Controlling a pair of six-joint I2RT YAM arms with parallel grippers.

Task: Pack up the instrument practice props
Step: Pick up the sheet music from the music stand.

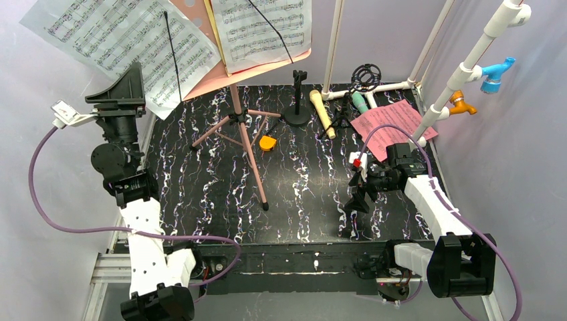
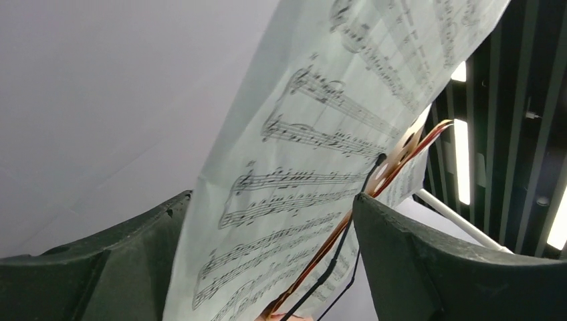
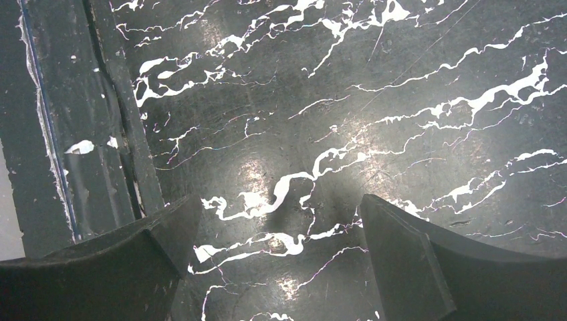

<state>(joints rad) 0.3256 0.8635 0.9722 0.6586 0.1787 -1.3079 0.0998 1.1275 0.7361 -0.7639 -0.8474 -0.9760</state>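
The pink music board (image 1: 217, 79) stands on its pink tripod legs (image 1: 249, 148) at the back centre. It holds two white music sheets, one on the left (image 1: 127, 40) and one on the right (image 1: 264, 30). My left gripper (image 1: 124, 87) is raised and open at the left sheet's lower edge. In the left wrist view the sheet (image 2: 321, 167) hangs between the spread fingers of that gripper (image 2: 271, 221). A pink sheet (image 1: 394, 127), a beige microphone (image 1: 321, 112) and a teal microphone (image 1: 360, 101) lie at the back right. My right gripper (image 1: 361, 197) is open and empty over the tabletop (image 3: 277, 221).
A black microphone stand (image 1: 298, 100) and a small orange piece (image 1: 267, 143) sit to the right of the tripod. The white pipe frame (image 1: 468, 63) with blue (image 1: 496, 73) and orange (image 1: 461, 103) fittings rises at the right. The black marbled table (image 1: 301, 194) has a raised front rail (image 3: 100, 134).
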